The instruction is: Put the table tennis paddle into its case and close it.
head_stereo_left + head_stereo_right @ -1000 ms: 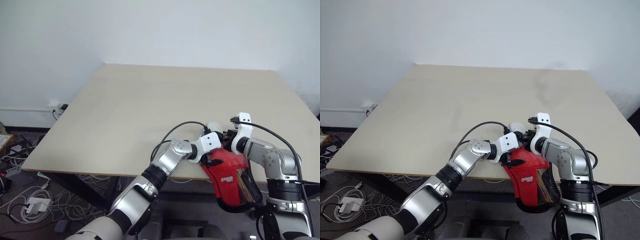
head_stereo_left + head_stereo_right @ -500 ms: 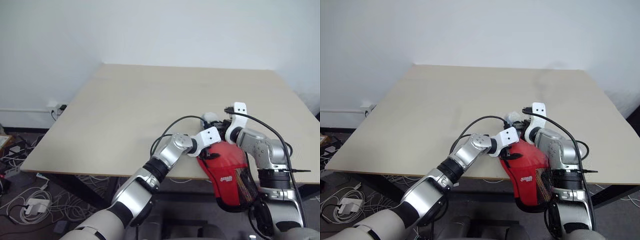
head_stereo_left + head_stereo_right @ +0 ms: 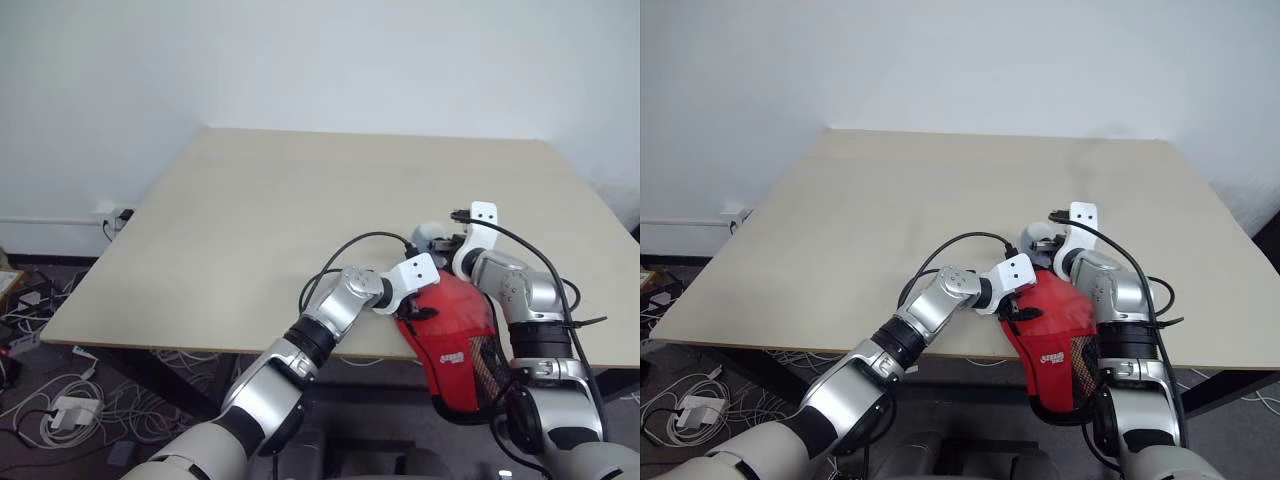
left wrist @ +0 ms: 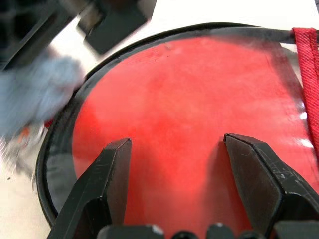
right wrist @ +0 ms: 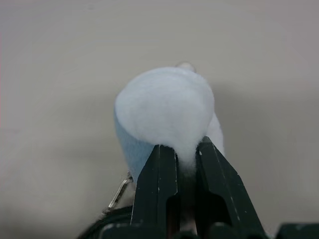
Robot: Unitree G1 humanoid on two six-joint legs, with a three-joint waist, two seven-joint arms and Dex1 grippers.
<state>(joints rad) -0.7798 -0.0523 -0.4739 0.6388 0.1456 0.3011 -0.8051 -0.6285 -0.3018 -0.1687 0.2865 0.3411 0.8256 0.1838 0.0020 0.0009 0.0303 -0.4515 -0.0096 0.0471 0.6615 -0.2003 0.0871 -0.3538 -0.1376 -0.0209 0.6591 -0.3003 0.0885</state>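
The red case (image 3: 455,325) hangs over the table's near edge, its black mesh end (image 3: 492,372) lowest. In the left wrist view its red face (image 4: 189,94) is ringed by a black zip edge. My left gripper (image 4: 174,144) is open, fingers spread flat on that red face. My right gripper (image 5: 185,149) is shut on a fluffy white-blue zip pull (image 5: 164,107), at the case's far rim above the table (image 3: 430,232). A small metal clasp (image 5: 117,194) hangs under the pull. The paddle is hidden.
The beige table (image 3: 300,200) stretches away ahead, with a white wall behind it. The left arm's black cable (image 3: 345,255) loops over the tabletop next to the case. Cables and a power strip (image 3: 60,405) lie on the floor at the left.
My right hand has shifted a little at the case's far rim over the table and closed on the fluffy pull. The left gripper has stayed on the case.
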